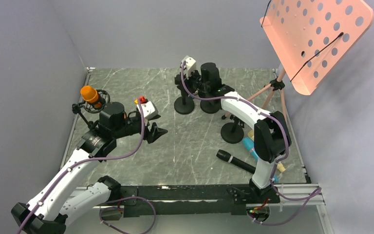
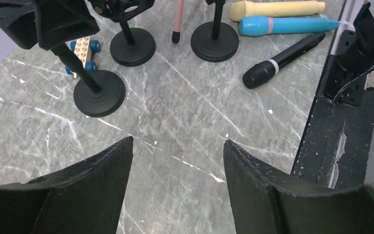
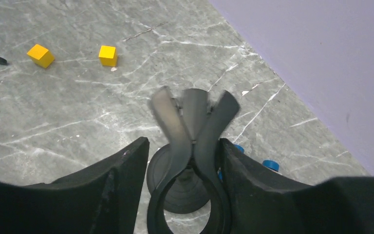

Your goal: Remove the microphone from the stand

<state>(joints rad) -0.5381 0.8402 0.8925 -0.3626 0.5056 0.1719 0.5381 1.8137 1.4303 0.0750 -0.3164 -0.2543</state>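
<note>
Finding: the orange microphone (image 1: 90, 93) sits in its stand (image 1: 81, 112) at the table's (image 1: 190, 151) left edge, toward the far-left corner. Its long axis is tilted, head up and toward that edge.

Your left gripper (image 1: 158, 134) is the nearer one. It stands wide open and empty, but it faces the table's middle, so the microphone lies behind and to the left of it.

Your right gripper (image 3: 184, 161) is part-open astride an empty clip (image 3: 190, 122) at the far edge. Whether it presses the clip cannot be told.
</note>
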